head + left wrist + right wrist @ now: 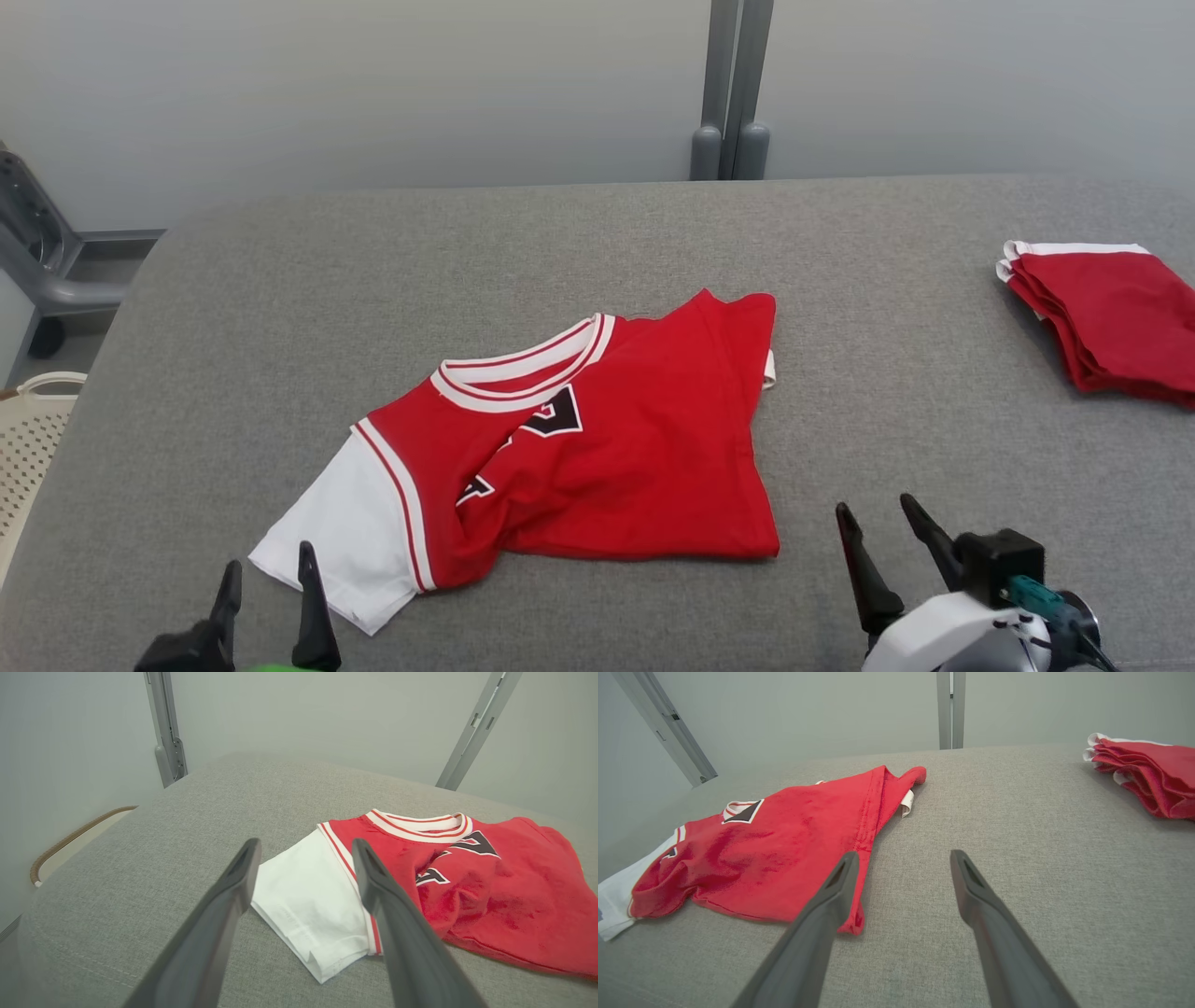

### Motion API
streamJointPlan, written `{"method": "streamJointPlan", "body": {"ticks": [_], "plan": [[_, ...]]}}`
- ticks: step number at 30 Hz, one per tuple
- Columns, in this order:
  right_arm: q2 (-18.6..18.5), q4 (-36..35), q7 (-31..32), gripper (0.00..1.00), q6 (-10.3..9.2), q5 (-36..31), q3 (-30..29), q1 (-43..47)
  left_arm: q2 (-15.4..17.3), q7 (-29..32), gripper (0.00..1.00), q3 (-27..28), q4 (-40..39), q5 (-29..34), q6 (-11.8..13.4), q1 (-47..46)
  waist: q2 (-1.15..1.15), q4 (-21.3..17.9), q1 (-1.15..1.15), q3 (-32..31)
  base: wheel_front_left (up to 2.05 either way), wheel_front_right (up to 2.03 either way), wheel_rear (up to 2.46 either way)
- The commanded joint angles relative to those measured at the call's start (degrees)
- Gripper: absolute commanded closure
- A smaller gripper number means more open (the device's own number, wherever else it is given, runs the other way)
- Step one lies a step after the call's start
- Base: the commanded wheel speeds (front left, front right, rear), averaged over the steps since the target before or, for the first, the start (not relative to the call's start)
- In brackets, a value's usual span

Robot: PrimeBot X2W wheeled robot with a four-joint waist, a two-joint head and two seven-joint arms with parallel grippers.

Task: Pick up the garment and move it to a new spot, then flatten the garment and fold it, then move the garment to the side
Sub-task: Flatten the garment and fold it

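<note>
Garment (597,448) crumpled, between left gripper (266,565), right gripper (878,523)

From above, our head camera looks down the table (560,243); our wrist cameras sit low, flanking and sharing the jersey (635,448).

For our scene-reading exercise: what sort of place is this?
Probably a laundry-folding test station: a grey fabric-covered table, a crumpled red-and-white jersey on it, and a stack of folded red garments to one side.
</note>
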Motion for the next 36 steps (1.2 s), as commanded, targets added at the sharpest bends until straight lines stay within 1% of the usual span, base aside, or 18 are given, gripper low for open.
{"method": "streamJointPlan", "body": {"ticks": [1, 3, 5, 8, 9, 13, 15, 17, 19, 23, 25, 28, 29, 32, 33, 34, 35, 36], "plan": [[-0.09, -0.27, 3.00, 0.00, -0.05, -2.11, 0.97, -1.57, 1.31, 1.84, 0.00, 0.36, 0.39, 0.66, 0.86, -2.58, 0.00, 0.05, 0.00, 0.29, 0.00, 0.00, 0.00], [-0.09, -1.09, 6.41, 0.00, -0.05, -3.42, 1.81, -2.31, 2.77, 5.20, 0.00, 0.13, 1.61, 1.19, 1.21, -4.07, 0.00, 0.17, 0.00, 0.68, 0.00, 0.00, 0.00], [-0.16, -1.97, 9.82, 0.00, -0.05, -5.97, 2.72, -3.05, 4.54, 8.94, 0.00, -0.28, 3.06, 1.88, 0.96, -6.80, 0.00, 0.29, 0.00, 1.28, 0.00, 0.00, 0.00], [-0.13, -3.64, 14.31, 0.00, -0.05, -7.80, 4.40, -4.34, 7.21, 14.48, 0.00, -1.09, 6.14, 2.48, -0.02, -11.27, 0.00, 0.37, 0.00, 3.04, 0.00, 0.00, 0.00], [-0.13, -3.64, 14.31, 0.00, -0.05, -7.80, 4.40, -4.34, 7.21, 14.48, 0.00, -1.09, 6.14, 2.48, -0.02, -11.27, 0.00, 0.37, 0.00, 3.04, 0.00, 0.00, 0.00], [-0.14, -5.21, 18.80, 0.00, -0.05, -8.95, 6.16, -5.66, 10.24, 21.27, 0.00, -2.34, 11.25, 3.08, -1.79, -16.21, 0.00, 0.07, 0.00, 5.85, 0.00, 0.00, 0.00], [-0.18, -5.82, 20.11, 0.00, -0.05, -8.88, 6.64, -6.23, 11.18, 24.88, 0.00, -2.76, 14.05, 3.14, -1.74, -18.03, 0.00, -0.10, 0.00, 7.10, 0.00, 0.00, 0.00], [-0.16, -6.54, 20.77, 0.00, -0.05, -9.21, 7.04, -6.58, 11.66, 27.01, 0.00, -2.81, 15.80, 3.17, -1.35, -19.68, 0.00, -0.39, 0.00, 8.20, 0.00, 0.00, 0.00], [-0.16, -7.08, 21.22, 0.00, -0.05, -9.31, 7.04, -6.56, 11.82, 28.01, 0.00, -2.87, 16.92, 3.08, -1.08, -20.65, 0.00, -0.68, 0.00, 9.12, 0.00, 0.00, 0.00], [-0.15, -7.93, 21.36, 0.00, -0.05, -9.42, 6.47, -6.25, 12.08, 29.52, 0.00, -2.84, 19.21, 2.28, -1.36, -21.79, 0.00, -1.08, 0.00, 10.40, 0.00, 0.00, 0.00], [-0.15, -8.21, 21.29, 0.00, -0.05, -9.58, 6.08, -6.04, 12.21, 29.94, 0.00, -2.49, 20.64, 2.23, -0.33, -22.42, 0.00, -1.16, 0.00, 10.74, 0.00, 0.00, 0.00], [-0.15, -8.65, 21.15, 0.00, -0.05, -9.66, 5.56, -5.83, 12.39, 29.00, 0.00, -2.07, 22.46, 2.07, 0.39, -23.21, 0.00, -1.17, 0.00, 11.18, 0.00, 0.00, 0.00], [-0.15, -8.78, 21.05, 0.00, -0.05, -9.76, 5.45, -5.82, 12.58, 28.60, 0.00, -2.06, 23.17, 2.13, 0.32, -23.50, 0.00, -1.17, 0.00, 11.32, 0.00, 0.00, 0.00], [-0.14, -9.21, 20.96, 0.00, -0.05, -9.95, 5.22, -5.75, 12.82, 27.44, 0.00, -2.46, 25.37, 1.58, -1.67, -24.71, 0.00, -1.01, 0.00, 11.78, 0.00, 0.00, 0.00], [-0.15, -9.34, 20.97, 0.00, -0.05, -9.93, 5.17, -5.80, 12.77, 27.47, 0.00, -2.43, 26.28, 1.18, -1.89, -25.20, 0.00, -0.93, 0.00, 11.98, 0.00, 0.00, 0.00], [-0.14, -9.39, 20.98, 0.00, -0.05, -9.88, 5.18, -5.84, 12.77, 27.73, 0.05, -2.62, 27.33, 1.12, -2.36, -25.65, 0.00, -0.87, 0.00, 12.13, 0.00, 0.00, 0.00], [-0.14, -9.44, 21.12, 0.00, -0.05, -9.94, 5.22, -5.87, 12.72, 28.23, 0.28, -2.74, 28.39, 0.83, -2.64, -26.10, 0.00, -0.79, 0.00, 12.31, 0.00, 0.00, 0.00], [-0.14, -9.40, 21.45, 0.00, -0.05, -9.90, 5.31, -5.88, 12.57, 28.56, 0.47, -2.69, 29.50, 0.47, -2.84, -26.58, 0.00, -0.71, 0.00, 12.48, 0.00, 0.00, 0.00]]}}
